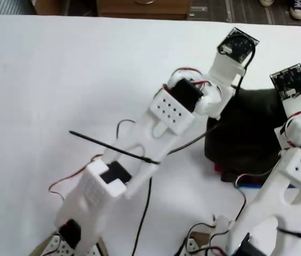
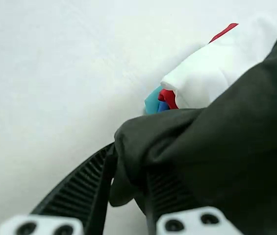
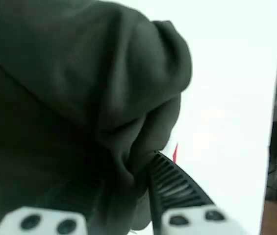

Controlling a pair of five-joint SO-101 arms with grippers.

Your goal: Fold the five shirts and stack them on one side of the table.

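Observation:
A dark shirt [image 1: 246,133] lies bunched on top of a stack at the table's right side. Red [image 1: 219,169] and blue [image 1: 249,184] edges stick out beneath it. In the left wrist view, my left gripper [image 2: 131,166] is shut on a fold of the dark shirt [image 2: 226,147], at the stack's left edge. Under that fold sit a folded white shirt [image 2: 202,78] and red [image 2: 168,98], blue and teal [image 2: 152,101] layers. My right gripper [image 3: 123,171] is shut on the dark shirt [image 3: 79,73] at its right side; one finger is buried in cloth.
The white table [image 1: 59,80] is bare to the left of the stack. Arm bases and loose cables [image 1: 145,208] crowd the near edge. Beyond the far edge are wooden furniture [image 1: 142,6] and floor.

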